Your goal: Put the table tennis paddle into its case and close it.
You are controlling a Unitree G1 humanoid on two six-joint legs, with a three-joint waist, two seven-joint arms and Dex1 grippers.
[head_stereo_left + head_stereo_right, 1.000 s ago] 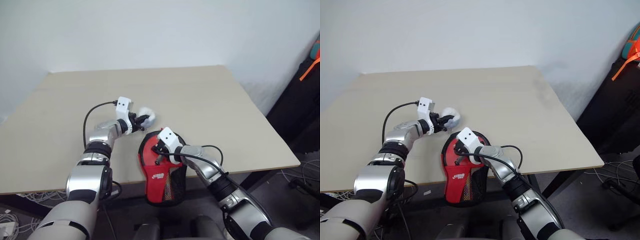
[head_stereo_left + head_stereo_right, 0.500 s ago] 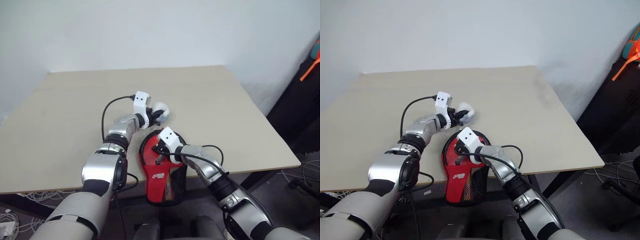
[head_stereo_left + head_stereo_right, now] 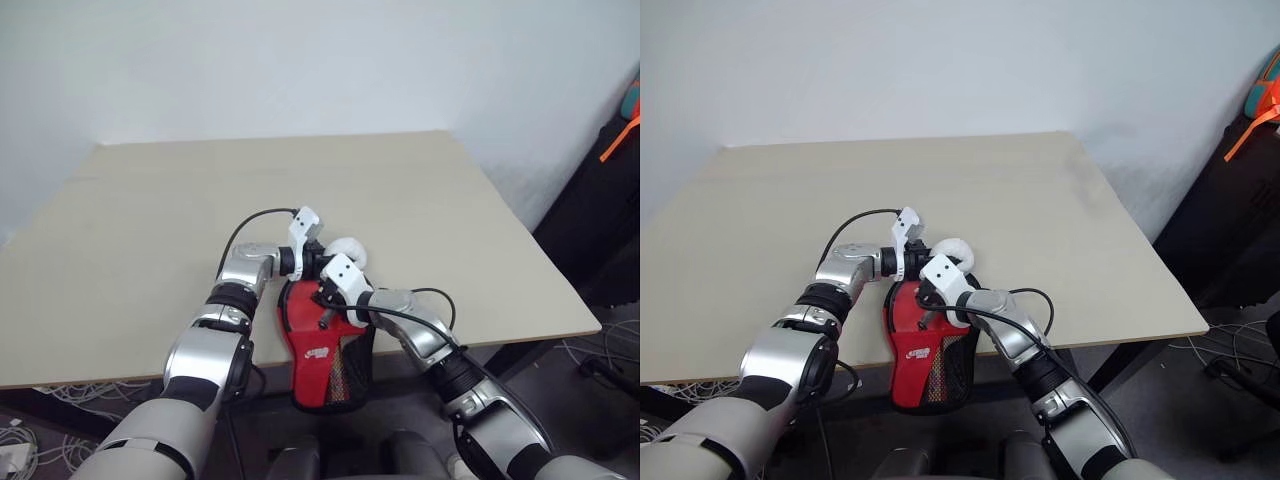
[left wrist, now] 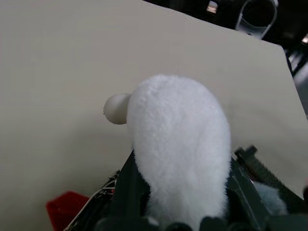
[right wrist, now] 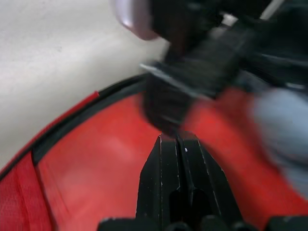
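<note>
The red case (image 3: 318, 352), with its white logo and dark mesh panel, lies at the table's (image 3: 450, 200) front edge, its narrow end hanging over. The paddle is hidden. My right gripper (image 3: 322, 300) is shut, with its fingertips (image 5: 179, 144) just above or on the case's red round part (image 5: 96, 173). My left gripper (image 3: 335, 258) reaches in from the left at the case's far rim, beside the right one. It is shut on a white fluffy thing (image 4: 180, 144). A small white ball (image 4: 115, 109) shows just behind the fluff.
Bare table top stretches behind and to both sides of the case. The table's right edge drops to a dark bag with an orange strap (image 3: 622, 135). Cables (image 3: 30, 440) lie on the floor at the front left.
My left arm has swung to the right with the white fluffy thing, from left of the case to its far rim beside the right gripper. The right gripper has stayed over the case.
</note>
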